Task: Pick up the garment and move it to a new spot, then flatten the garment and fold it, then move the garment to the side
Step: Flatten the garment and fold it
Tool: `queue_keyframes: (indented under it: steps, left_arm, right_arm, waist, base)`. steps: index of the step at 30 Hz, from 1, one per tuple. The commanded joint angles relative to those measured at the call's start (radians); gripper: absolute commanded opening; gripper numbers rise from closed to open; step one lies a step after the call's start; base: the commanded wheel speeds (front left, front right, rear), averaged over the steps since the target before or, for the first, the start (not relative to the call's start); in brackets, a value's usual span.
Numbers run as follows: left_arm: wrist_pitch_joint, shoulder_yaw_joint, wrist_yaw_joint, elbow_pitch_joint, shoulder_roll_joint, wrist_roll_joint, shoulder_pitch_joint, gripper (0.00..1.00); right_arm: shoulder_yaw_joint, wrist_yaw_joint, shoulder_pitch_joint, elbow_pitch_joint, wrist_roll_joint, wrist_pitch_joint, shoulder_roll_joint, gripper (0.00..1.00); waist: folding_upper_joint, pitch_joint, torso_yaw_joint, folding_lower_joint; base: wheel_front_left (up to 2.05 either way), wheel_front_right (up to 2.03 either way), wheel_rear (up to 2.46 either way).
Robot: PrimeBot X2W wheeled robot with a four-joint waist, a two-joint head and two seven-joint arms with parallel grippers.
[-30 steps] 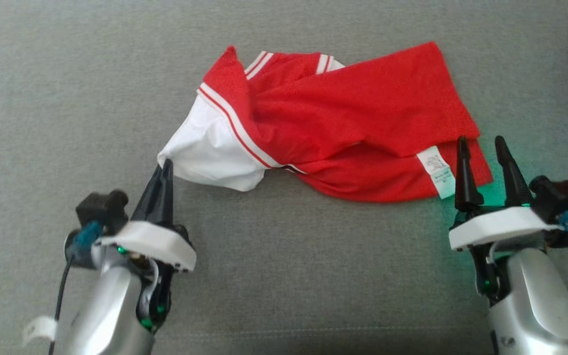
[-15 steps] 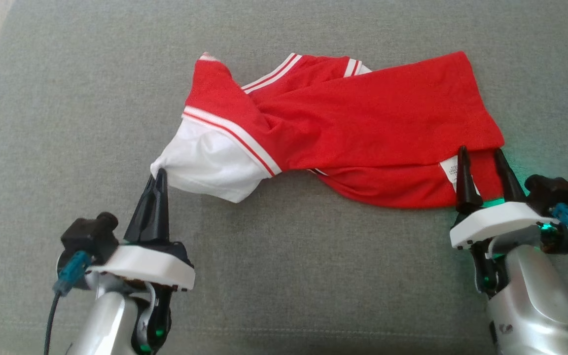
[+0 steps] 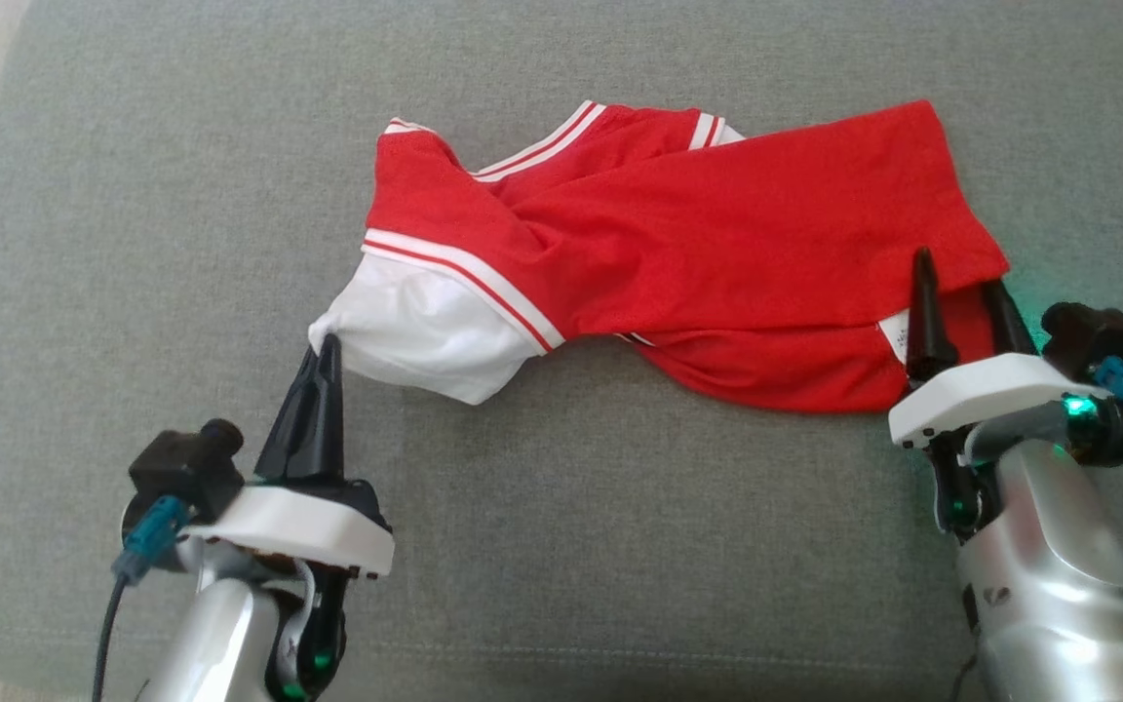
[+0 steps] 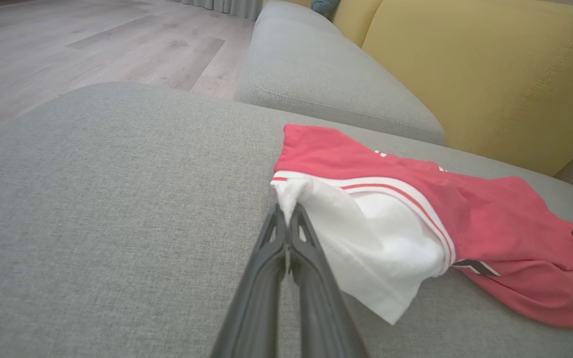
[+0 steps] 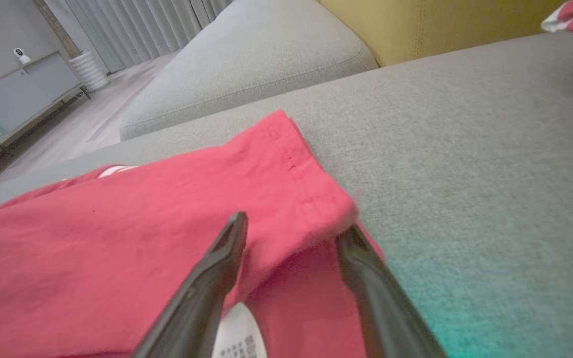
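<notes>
We see our left fingers (image 3: 326, 343) clenched on the white sleeve (image 3: 415, 331) of the red garment (image 3: 717, 244), which lies rumpled on the grey sofa cushion (image 3: 561, 536). Our right fingers (image 3: 958, 273) stand spread apart, released, around its red hem corner.

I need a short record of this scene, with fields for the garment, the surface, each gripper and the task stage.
garment: red and white, crumpled, lying on the surface
surface: grey sofa cushion
left gripper: shut on the white sleeve edge
right gripper: open, fingers either side of the red hem corner, beside the label
stage: not yet flattened or folded
</notes>
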Motion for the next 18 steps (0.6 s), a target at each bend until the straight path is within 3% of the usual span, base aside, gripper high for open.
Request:
queue_keyframes:
  steps: [1, 3, 5, 12, 18]
  left_arm:
    - [-0.001, 0.031, 0.007, -0.036, 0.022, -0.007, -0.01, 0.0]
    - [-0.001, 0.03, 0.009, -0.037, 0.022, -0.008, -0.011, 0.0]
    - [-0.003, 0.031, 0.01, -0.038, 0.021, -0.009, -0.012, 0.0]
    - [-0.019, 0.046, 0.006, -0.054, 0.011, -0.023, -0.019, 0.0]
    - [-0.031, 0.082, -0.032, -0.143, -0.014, -0.076, -0.045, 0.0]
  right_arm:
    - [0.015, 0.007, -0.028, -0.012, -0.015, -0.016, -0.002, 0.56]
    - [0.004, 0.007, -0.038, 0.003, -0.031, -0.018, -0.002, 0.33]
    - [-0.002, 0.007, -0.047, 0.014, -0.041, -0.02, -0.002, 0.0]
    - [-0.016, 0.007, -0.05, -0.043, -0.059, -0.033, -0.002, 0.0]
    - [0.004, 0.007, 0.01, -0.242, -0.077, -0.037, -0.002, 0.0]
  waist:
    - [0.0, 0.001, 0.002, 0.0]
    - [0.0, 0.003, 0.003, 0.0]
    - [0.0, 0.004, 0.003, 0.0]
    - [0.0, -0.024, -0.016, 0.0]
    - [0.0, -0.079, -0.05, 0.0]
  base:
    - [0.0, 0.0, 0.0]
    - [0.0, 0.0, 0.0]
    - [0.0, 0.0, 0.0]
    - [0.0, 0.0, 0.0]
    - [0.0, 0.0, 0.0]
